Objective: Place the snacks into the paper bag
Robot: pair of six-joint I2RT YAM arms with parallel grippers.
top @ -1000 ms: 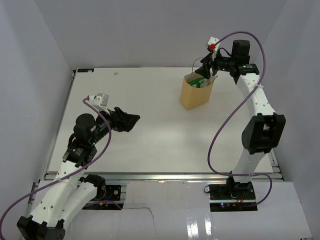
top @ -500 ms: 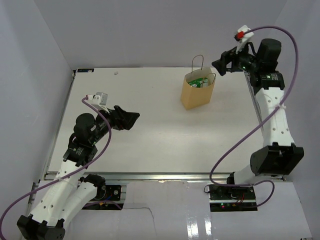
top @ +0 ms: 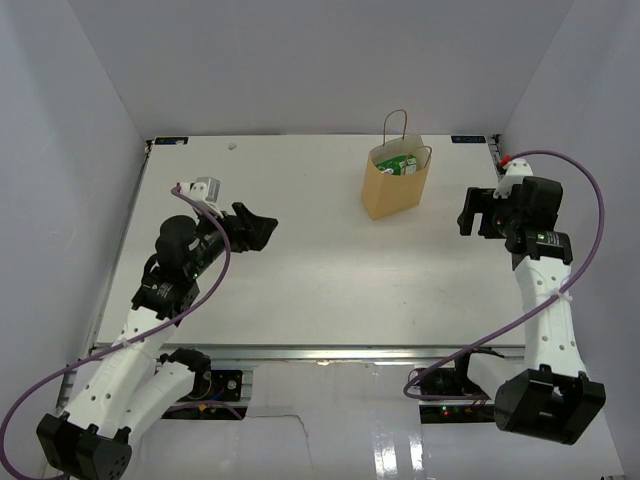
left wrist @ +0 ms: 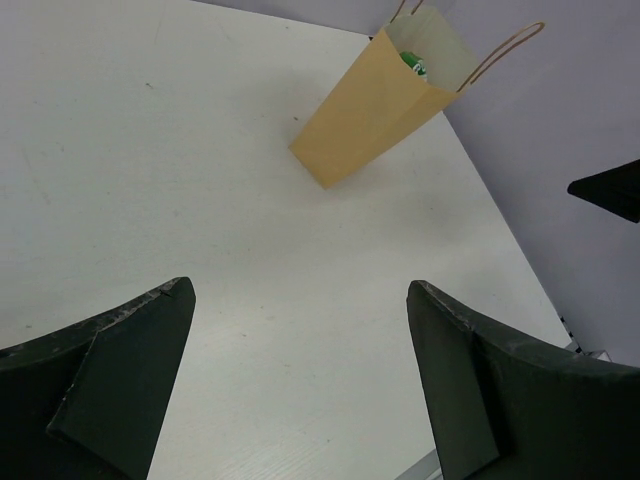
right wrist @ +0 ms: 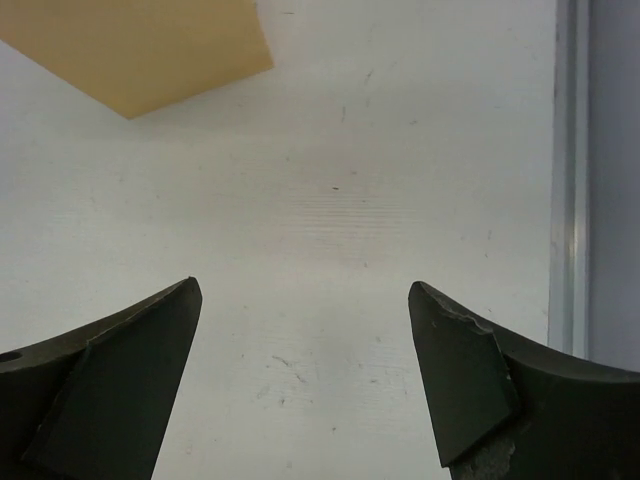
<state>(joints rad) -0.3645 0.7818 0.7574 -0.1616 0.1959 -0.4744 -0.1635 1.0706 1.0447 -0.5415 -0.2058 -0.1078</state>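
A white table [top: 330, 280] spans the enclosure, its matte top faintly scuffed. Plain pale grey-lilac panels close it in: a back wall [top: 320, 60], a left wall [top: 55, 150] and a right wall [top: 595, 110]. A metal rail [top: 330, 350] runs along the near edge. Below it a glossy white panel [top: 420, 430] reflects soft, even light.
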